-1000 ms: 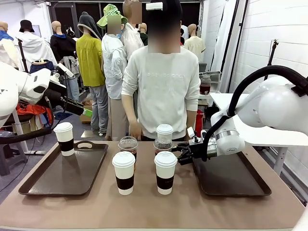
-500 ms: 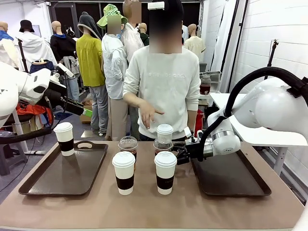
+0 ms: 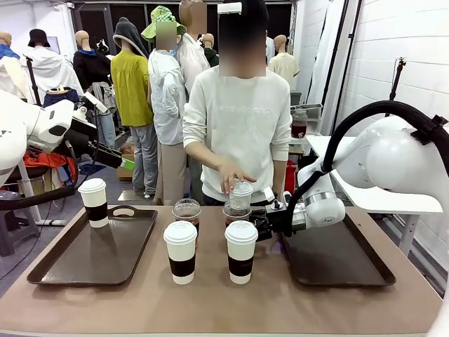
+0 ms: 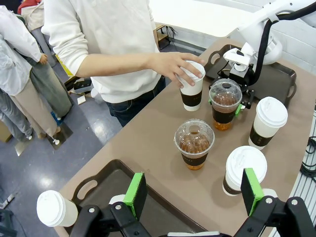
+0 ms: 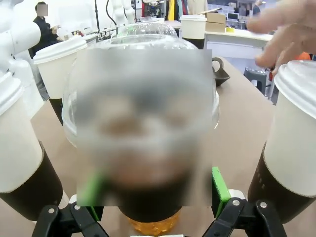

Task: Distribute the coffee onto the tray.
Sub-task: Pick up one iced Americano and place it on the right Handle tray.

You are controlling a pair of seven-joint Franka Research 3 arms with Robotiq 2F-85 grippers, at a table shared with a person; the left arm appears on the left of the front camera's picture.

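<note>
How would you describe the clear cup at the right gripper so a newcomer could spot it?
Start at the right-hand tray. Just left of it, the right gripper straddles a clear cup. Unlike the other clear cup, it stands by the person's hand.

Nothing legible: lettering across the person's white sweatshirt is too faint.

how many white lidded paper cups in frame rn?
4. Tray cup on the left tray; front-left cup and front-right cup mid-table; far cup under the person's hand. None apparently hidden.
</note>
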